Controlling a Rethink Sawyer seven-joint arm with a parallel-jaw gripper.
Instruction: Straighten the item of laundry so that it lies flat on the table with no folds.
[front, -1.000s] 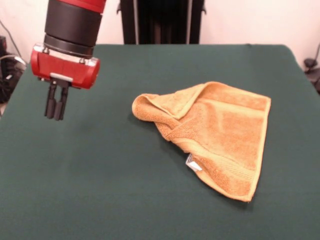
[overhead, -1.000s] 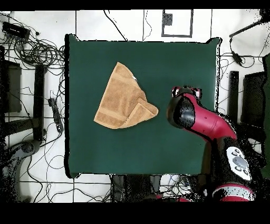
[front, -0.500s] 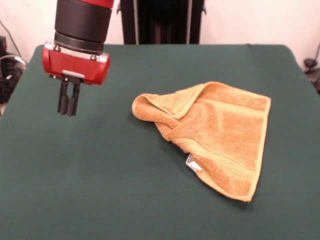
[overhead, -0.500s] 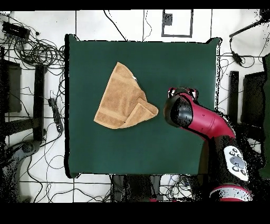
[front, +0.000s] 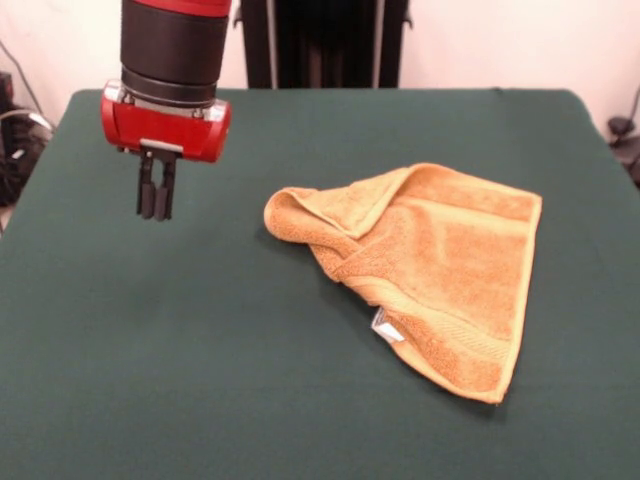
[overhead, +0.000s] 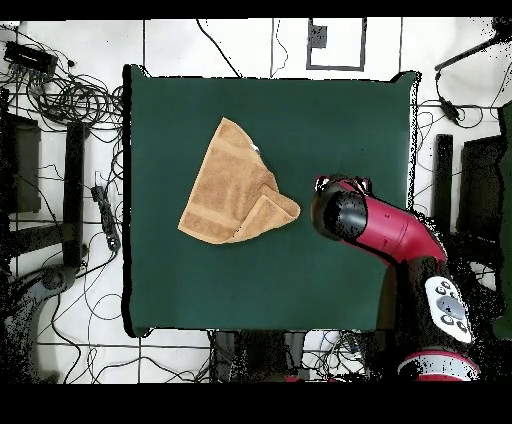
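The table (front: 150, 380) is viewed in the front view from across it, facing the pedestal, fairly near. It is seen whole from straight above in the overhead view, with surrounding floor. The tabletop is shared by both.

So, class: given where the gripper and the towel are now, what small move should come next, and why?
Probably a short sideways move toward the towel's folded-over corner. The gripper hangs shut above bare table, apart from the towel, and that doubled flap is what keeps the towel from lying flat.
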